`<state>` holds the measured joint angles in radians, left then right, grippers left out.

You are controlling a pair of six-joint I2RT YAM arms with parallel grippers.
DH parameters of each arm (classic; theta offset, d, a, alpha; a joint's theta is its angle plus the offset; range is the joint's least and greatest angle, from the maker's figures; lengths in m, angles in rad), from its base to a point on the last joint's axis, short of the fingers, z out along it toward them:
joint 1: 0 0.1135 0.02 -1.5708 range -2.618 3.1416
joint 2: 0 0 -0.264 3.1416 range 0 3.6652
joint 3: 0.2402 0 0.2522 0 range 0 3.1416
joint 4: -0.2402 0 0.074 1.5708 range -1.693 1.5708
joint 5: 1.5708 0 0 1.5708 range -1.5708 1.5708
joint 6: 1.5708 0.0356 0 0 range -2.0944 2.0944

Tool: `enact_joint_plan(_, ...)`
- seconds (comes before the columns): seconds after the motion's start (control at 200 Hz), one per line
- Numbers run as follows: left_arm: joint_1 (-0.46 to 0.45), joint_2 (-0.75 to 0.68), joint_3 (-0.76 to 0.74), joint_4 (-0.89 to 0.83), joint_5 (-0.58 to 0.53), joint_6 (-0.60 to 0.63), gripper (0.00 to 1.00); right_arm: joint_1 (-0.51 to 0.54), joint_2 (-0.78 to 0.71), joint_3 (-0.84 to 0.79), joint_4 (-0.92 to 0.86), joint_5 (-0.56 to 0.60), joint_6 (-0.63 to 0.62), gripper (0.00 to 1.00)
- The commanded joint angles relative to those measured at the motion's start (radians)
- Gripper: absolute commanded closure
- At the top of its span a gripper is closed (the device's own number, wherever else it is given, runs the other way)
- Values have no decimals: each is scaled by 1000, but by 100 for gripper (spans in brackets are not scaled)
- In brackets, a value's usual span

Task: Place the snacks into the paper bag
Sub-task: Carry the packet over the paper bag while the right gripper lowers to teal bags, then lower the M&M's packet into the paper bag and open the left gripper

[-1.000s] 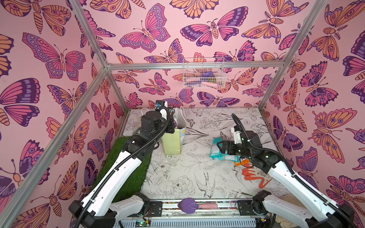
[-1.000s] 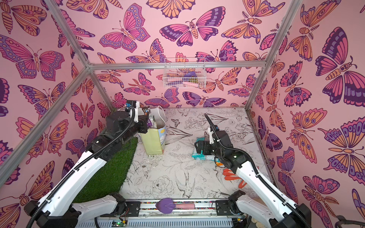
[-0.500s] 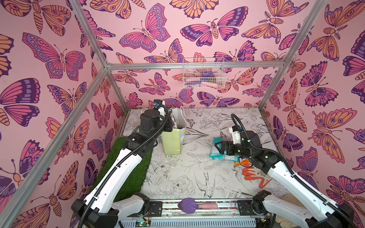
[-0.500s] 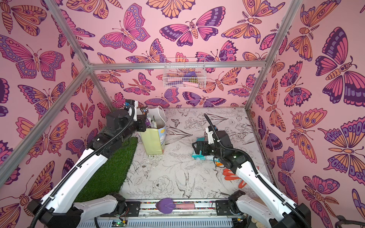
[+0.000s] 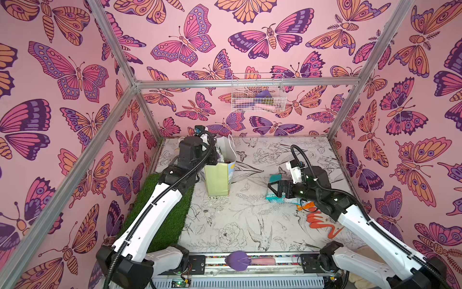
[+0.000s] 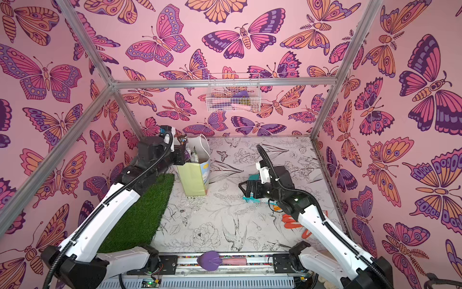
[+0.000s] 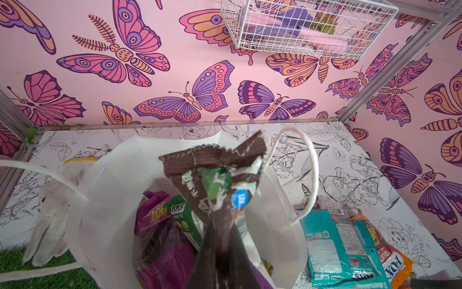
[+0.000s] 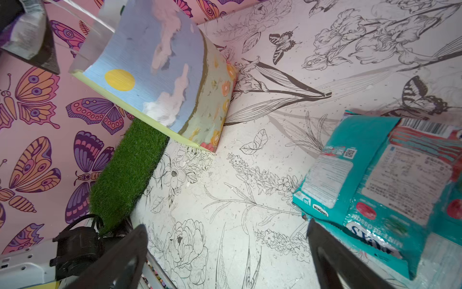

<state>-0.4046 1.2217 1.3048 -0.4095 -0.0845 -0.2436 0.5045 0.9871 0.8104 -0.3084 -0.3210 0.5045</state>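
While the paper bag [image 5: 217, 180] stands upright on the far left of the tabletop [image 5: 237, 225], its mouth open and its white cord handles arching up, the small dark brown M&M's packet [image 7: 215, 170] hangs crumpled above that mouth, pinched at its lower end by the closed left pincer [image 7: 221, 237]. Inside the bag lie the purple grape pouch [image 7: 162, 250] and a green packet [image 7: 190, 220], leaning against each other. Two teal packets [image 8: 370, 180] lie stacked flat on the tabletop to the right of the bag, well apart from it, with the orange Fox's bag [image 7: 392, 262] partly under their right edge. The right pincer [image 8: 226, 224] sits low at the left edge of the teal packets with its jaws spread wide and nothing between them; whether one finger touches the top packet I cannot tell. A strip of green turf [image 5: 170, 220] runs along the left side, its far end just beside the bag. A grey-white glove [image 7: 50, 220] lies left of the bag at the far left corner. An orange glove [image 5: 322, 222] lies near the right arm. A white wire basket [image 5: 257, 100] hangs on the far wall.
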Motion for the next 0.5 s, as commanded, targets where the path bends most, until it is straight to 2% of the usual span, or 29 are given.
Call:
enact_joint_plan(0.0, 15, 11, 11, 43, 22, 6, 97, -3, -15, -10, 52, -62, -8, 1)
enact_joint_plan(0.431, 51, 41, 12, 75, 50, -9, 96, 8, -18, -15, 85, -110, -7, 1)
enact_joint_plan(0.496, 53, 84, 13, 76, 59, -7, 96, 10, -19, -16, 84, -112, -7, 1)
